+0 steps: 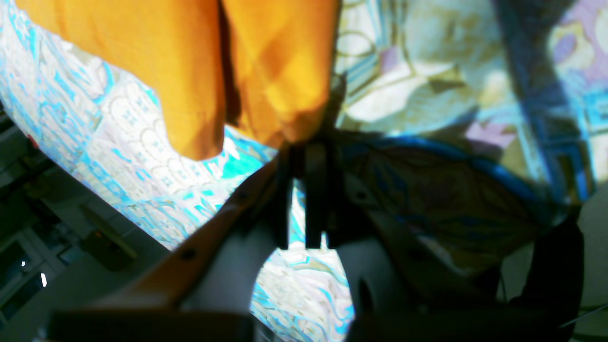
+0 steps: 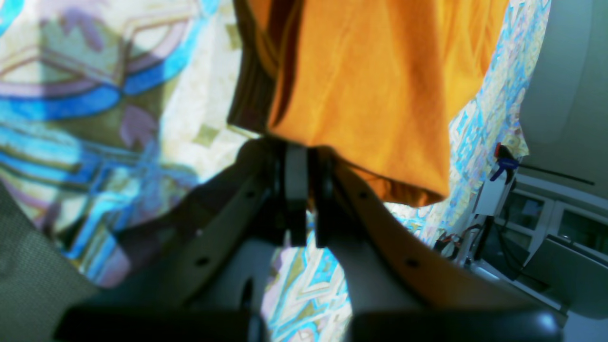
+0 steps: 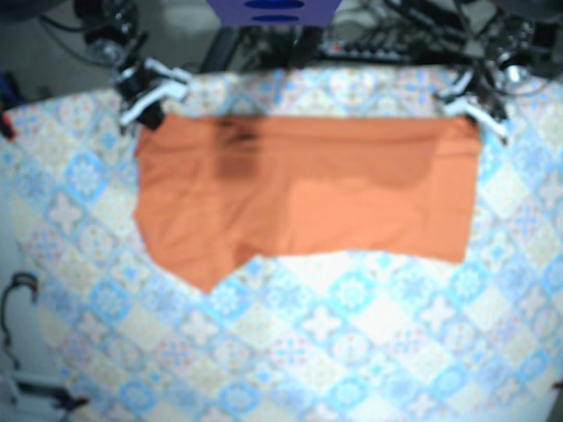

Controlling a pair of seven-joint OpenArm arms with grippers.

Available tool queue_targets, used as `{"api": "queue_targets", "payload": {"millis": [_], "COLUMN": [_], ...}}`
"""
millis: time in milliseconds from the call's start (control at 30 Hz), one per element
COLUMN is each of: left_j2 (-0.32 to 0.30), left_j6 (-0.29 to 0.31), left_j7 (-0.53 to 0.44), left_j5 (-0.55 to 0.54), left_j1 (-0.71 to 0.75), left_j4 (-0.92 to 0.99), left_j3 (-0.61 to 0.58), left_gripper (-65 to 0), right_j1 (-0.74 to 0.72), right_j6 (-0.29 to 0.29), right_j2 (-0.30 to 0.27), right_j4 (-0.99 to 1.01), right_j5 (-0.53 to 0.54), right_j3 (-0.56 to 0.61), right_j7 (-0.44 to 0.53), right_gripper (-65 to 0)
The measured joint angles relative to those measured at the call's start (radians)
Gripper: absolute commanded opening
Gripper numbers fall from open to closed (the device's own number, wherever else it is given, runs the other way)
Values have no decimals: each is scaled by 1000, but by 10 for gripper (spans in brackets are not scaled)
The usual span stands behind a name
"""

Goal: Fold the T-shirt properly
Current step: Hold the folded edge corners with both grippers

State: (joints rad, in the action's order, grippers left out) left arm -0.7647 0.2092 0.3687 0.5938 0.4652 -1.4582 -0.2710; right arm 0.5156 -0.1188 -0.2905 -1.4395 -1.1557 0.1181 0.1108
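The orange T-shirt is stretched wide across the far half of the table in the base view, its top edge taut between both grippers. My right gripper holds the shirt's upper left corner there, and my left gripper holds the upper right corner. In the left wrist view the left gripper is shut on a bunched edge of the orange fabric, which hangs in folds. In the right wrist view the right gripper is shut on the orange cloth.
A patterned blue and white tablecloth covers the table. A blue clamp grips the cloth at the table's edge. Cables and equipment crowd the back edge. A dark cable loop lies at the left.
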Motion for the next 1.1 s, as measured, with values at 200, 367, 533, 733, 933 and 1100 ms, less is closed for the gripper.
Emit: {"api": "queue_targets", "payload": {"millis": [200,367,533,733,933,1100], "left_j2": [0,3,4,-6,-11,-9], "left_j6": [9,-9,-34,-21,-29,-22], "left_j7": [19,2,-27,-18,-20,-20], "left_j5": [0,0,1,0,0,-1], "left_j1": [-8,-12,-36,7,20,51], "left_j4": [-13,-41,-94,-91,-92,-91], "left_j3": [0,0,36,35,35,35], "left_gripper": [-634,-634,-635,-650,-650,-650], "right_j1": [0,0,2,11,11,11], "right_j6": [0,0,0,8,8,8], "right_j2": [0,0,0,-1,0,0], "right_j4": [0,0,0,0,0,-1], "right_j5": [0,0,-1,-1,-1,-1], "right_j3": [0,-2,-2,-2,-2,-2], "right_j7": [0,1,3,2,1,1], "right_gripper": [-648,-648,-648,-648,-648,-648]}}
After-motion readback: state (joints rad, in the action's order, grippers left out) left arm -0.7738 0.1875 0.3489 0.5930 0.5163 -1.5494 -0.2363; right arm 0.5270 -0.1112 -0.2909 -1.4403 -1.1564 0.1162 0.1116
